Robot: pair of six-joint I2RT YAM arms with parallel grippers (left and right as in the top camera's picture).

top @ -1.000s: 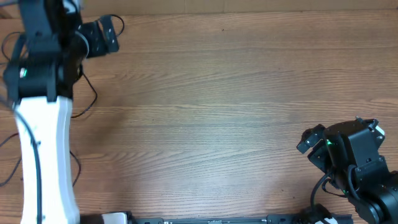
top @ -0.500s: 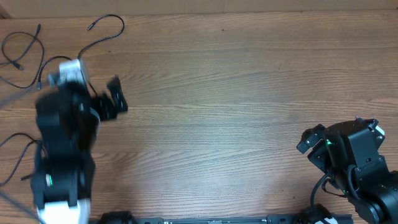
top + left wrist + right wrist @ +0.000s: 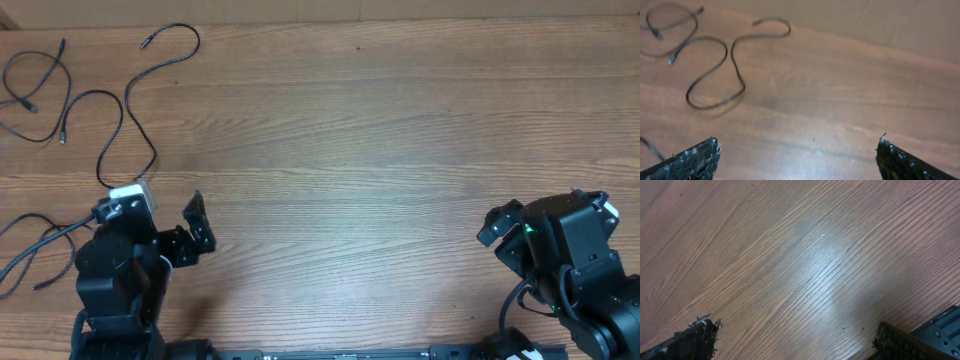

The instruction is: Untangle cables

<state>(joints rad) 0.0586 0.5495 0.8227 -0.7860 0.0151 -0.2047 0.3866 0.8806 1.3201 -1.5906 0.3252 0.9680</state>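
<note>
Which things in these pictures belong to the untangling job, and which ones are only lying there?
Job:
long wavy cable
looped cable in the far-left corner
loose cables at the left edge

Not the job:
wooden table
left arm
right arm

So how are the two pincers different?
The left pincer sits near the cables; the right pincer is far from them. The left wrist camera shows cables; the right one shows only the table. Both pincers are open and hold nothing.

A wood-grain table (image 3: 380, 150) fills the view, with soft glare patches.
</note>
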